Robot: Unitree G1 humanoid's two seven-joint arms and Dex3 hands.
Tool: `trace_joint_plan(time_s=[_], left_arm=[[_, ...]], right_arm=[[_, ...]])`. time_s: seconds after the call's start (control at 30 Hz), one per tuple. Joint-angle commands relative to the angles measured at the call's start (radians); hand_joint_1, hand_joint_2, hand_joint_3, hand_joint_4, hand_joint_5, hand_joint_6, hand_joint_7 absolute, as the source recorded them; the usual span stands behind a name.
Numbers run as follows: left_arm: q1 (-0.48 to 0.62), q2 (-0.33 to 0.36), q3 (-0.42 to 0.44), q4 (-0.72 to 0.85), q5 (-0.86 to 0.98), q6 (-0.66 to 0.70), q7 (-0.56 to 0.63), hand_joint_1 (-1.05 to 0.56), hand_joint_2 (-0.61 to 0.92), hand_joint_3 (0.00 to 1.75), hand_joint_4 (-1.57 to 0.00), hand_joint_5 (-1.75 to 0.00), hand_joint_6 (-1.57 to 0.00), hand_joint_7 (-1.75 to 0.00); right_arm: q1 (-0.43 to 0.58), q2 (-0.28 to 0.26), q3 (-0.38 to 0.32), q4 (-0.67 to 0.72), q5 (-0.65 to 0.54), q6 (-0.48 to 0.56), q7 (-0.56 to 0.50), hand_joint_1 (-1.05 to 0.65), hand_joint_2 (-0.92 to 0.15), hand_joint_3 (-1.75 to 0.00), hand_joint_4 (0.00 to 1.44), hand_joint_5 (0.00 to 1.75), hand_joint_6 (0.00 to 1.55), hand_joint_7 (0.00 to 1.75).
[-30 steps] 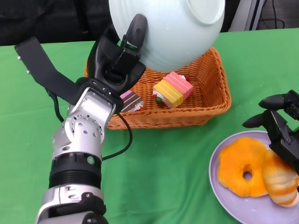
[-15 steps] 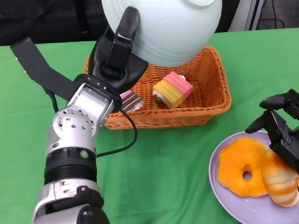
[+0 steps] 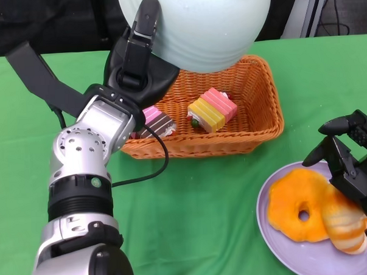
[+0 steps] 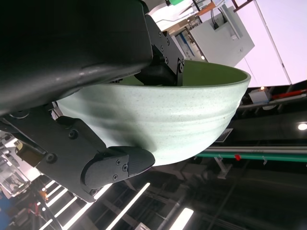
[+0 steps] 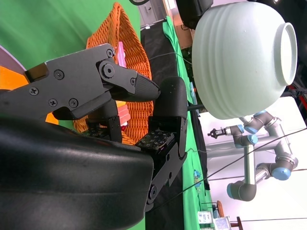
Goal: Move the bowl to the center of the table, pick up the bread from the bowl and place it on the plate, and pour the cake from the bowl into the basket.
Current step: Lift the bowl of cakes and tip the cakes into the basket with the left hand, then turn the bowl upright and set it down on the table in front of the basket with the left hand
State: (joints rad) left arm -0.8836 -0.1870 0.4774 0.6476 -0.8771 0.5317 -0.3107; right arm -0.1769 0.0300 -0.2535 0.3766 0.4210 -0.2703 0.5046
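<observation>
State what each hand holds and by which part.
The left hand grips the pale green bowl at its rim, tipped over the basket. The right hand holds nothing.

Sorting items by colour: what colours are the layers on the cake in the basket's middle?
Pink, white and yellow stripes on the layered cake slice; clearest in the head view.

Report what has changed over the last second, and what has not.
The left hand, gripping the pale green bowl, has carried it a little to the picture's left and higher above the basket, so its foot ring is now out of the head view. The two cake pieces in the basket, the bread on the plate and the right hand over it have stayed put.
</observation>
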Motion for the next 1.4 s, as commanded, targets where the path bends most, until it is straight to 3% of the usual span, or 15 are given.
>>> trace_joint_plan(time_s=[0.03, 0.17, 0.37, 0.57, 0.87, 0.97, 1.07, 1.17, 1.23, 1.4], left_arm=[[-0.007, 0.018, -0.030, -0.052, 0.020, -0.025, -0.033, -0.13, 0.61, 1.11, -0.67, -1.75, -0.61, -1.75], [0.021, 0.030, -0.074, -0.097, 0.073, -0.073, -0.048, -0.13, 0.65, 1.09, -0.68, -1.75, -0.61, -1.74], [0.084, 0.081, -0.157, -0.133, 0.222, -0.285, -0.168, -0.13, 0.73, 1.02, -0.71, -1.75, -0.65, -1.72], [0.127, 0.146, -0.199, -0.148, 0.322, -0.437, -0.242, -0.12, 0.58, 1.19, -0.76, -1.70, -0.80, -1.48], [0.217, 0.219, -0.260, -0.158, 0.512, -0.809, -0.287, -0.13, 0.61, 1.06, -0.76, -1.71, -0.73, -1.48], [0.227, 0.237, -0.271, -0.112, 0.552, -0.961, -0.320, -0.12, 0.61, 1.09, -0.74, -1.74, -0.73, -1.49], [0.248, 0.263, -0.282, -0.047, 0.633, -1.155, -0.294, -0.12, 0.61, 1.06, -0.74, -1.72, -0.75, -1.47], [0.268, 0.283, -0.283, 0.026, 0.686, -1.325, -0.273, -0.13, 0.74, 0.79, -0.72, -1.71, -0.72, -1.47], [0.277, 0.293, -0.278, 0.094, 0.733, -1.476, -0.238, -0.13, 0.78, 0.71, -0.70, -1.72, -0.71, -1.48], [0.310, 0.315, -0.247, 0.227, 0.927, -1.766, -0.041, -0.14, 0.80, 0.71, -0.67, -1.72, -0.71, -1.48]], right_arm=[[-0.010, -0.019, -0.001, 0.000, -0.001, -0.010, -0.005, -0.09, -0.77, -0.79, 0.75, 1.72, 0.61, 1.46], [-0.010, -0.021, -0.002, 0.004, 0.006, -0.006, 0.003, -0.09, -0.77, -0.79, 0.74, 1.70, 0.61, 1.44], [-0.008, -0.023, -0.003, 0.001, 0.009, 0.000, 0.008, -0.09, -0.78, -0.78, 0.74, 1.70, 0.60, 1.43], [-0.008, -0.027, -0.004, 0.001, 0.008, 0.006, 0.006, -0.10, -0.79, -0.75, 0.74, 1.69, 0.62, 1.42], [-0.014, -0.030, -0.003, 0.010, 0.004, 0.002, 0.004, -0.11, -0.81, -0.71, 0.74, 1.69, 0.61, 1.41], [-0.012, -0.031, 0.001, 0.004, -0.001, 0.007, -0.001, -0.09, -0.82, -0.71, 0.75, 1.68, 0.62, 1.40], [-0.010, -0.028, 0.003, 0.002, -0.003, 0.002, -0.004, -0.08, -0.82, -0.72, 0.75, 1.68, 0.63, 1.41], [-0.009, -0.026, 0.003, -0.004, 0.001, 0.009, -0.013, -0.09, -0.81, -0.73, 0.76, 1.69, 0.63, 1.42], [-0.010, -0.028, 0.003, -0.004, 0.006, 0.013, -0.010, -0.09, -0.80, -0.73, 0.75, 1.69, 0.63, 1.43], [-0.023, -0.030, -0.003, 0.023, 0.007, -0.014, 0.005, -0.10, -0.86, -0.66, 0.74, 1.72, 0.61, 1.45]])
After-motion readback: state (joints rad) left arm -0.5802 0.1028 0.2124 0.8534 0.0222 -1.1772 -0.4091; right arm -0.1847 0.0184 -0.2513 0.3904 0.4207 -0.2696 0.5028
